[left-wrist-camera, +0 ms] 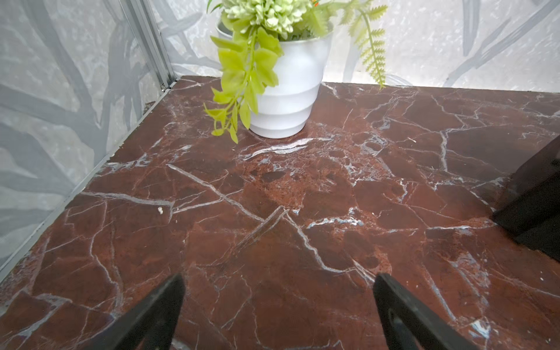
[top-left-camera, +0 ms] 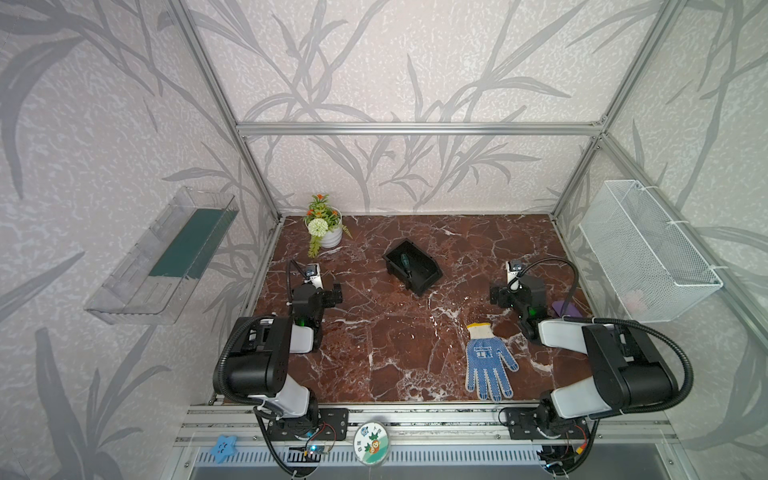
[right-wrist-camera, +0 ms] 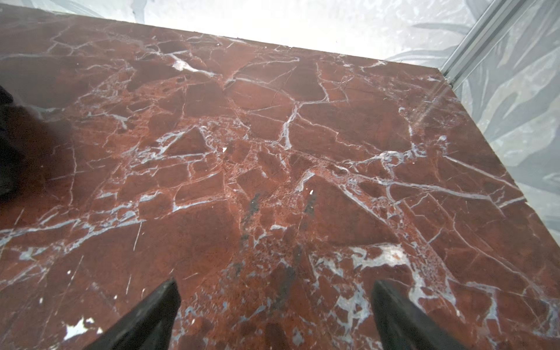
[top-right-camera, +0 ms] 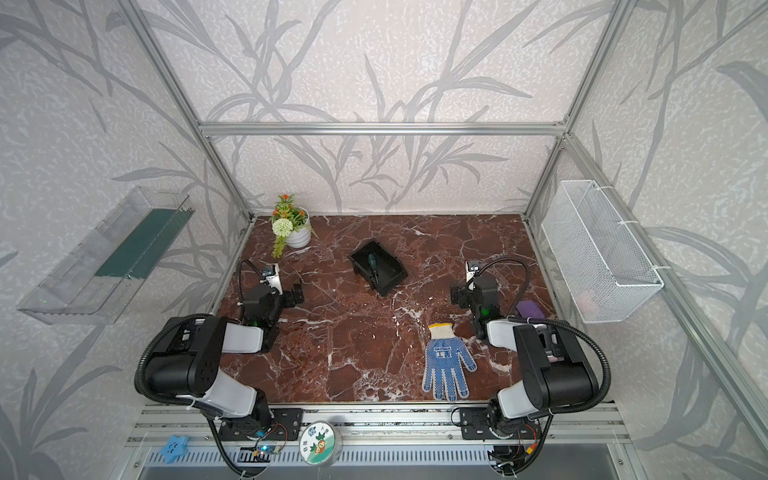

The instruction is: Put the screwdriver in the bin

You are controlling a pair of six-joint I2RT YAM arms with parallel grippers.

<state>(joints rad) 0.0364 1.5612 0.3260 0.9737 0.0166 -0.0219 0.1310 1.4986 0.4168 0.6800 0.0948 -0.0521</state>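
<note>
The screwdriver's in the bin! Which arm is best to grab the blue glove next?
Probably the right arm: the glove lies right beside it and its jaws stand open. The left arm is far across.

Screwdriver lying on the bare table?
No, the screwdriver lies inside the bin, as both top views show.

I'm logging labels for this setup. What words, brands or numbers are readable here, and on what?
Glove: white printed mark on its back, too blurred to read.
Round badge: small characters, too small to read.
Bin and screwdriver: no lettering visible.
Nothing here can be quoted.
</note>
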